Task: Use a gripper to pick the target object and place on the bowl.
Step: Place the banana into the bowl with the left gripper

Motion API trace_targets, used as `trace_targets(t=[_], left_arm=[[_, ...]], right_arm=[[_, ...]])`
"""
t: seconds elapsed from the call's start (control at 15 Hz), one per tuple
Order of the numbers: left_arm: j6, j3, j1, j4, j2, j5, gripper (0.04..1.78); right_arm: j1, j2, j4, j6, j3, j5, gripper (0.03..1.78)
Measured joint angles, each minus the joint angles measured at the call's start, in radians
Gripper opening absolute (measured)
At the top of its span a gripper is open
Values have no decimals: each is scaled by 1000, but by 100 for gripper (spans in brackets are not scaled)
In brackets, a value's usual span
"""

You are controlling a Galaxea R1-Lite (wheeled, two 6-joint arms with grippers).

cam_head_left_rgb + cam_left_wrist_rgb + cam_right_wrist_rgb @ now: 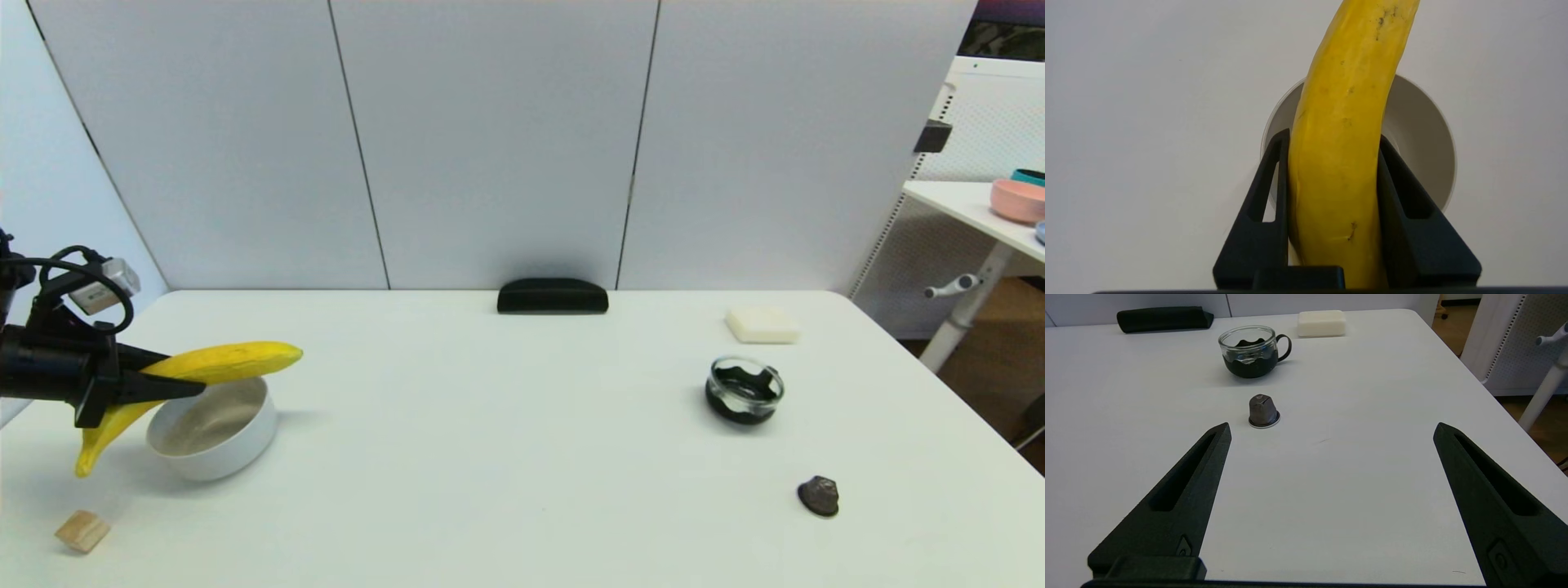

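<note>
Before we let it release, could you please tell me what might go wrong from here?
The banana is longer than the white bowl is wide, so on release by the left gripper it may tip off the rim.

If it rolls off, it might strike the wooden cube nearby.

One banana point(214, 364) – one bowl point(237, 453)

Yellow banana point(220, 363) held above the white bowl point(214, 429).

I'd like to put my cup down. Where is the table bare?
Free: the wide middle, between the white bowl and the glass cup. Crowded: the left edge, where the left tool holds the banana over the bowl, near a wooden cube.
</note>
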Motion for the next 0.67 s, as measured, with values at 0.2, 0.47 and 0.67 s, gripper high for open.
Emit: trace_targets(t=[0.2, 0.47, 0.67], left_arm=[[2, -6, 29, 8, -25, 12, 62], [-2, -8, 76, 64, -77, 115, 62], [-1, -28, 82, 157, -110, 214, 62]], right_arm=[[0, 0, 0, 0, 0, 0, 171], [0, 0, 0, 0, 0, 0, 171], [0, 0, 0, 0, 0, 0, 171]])
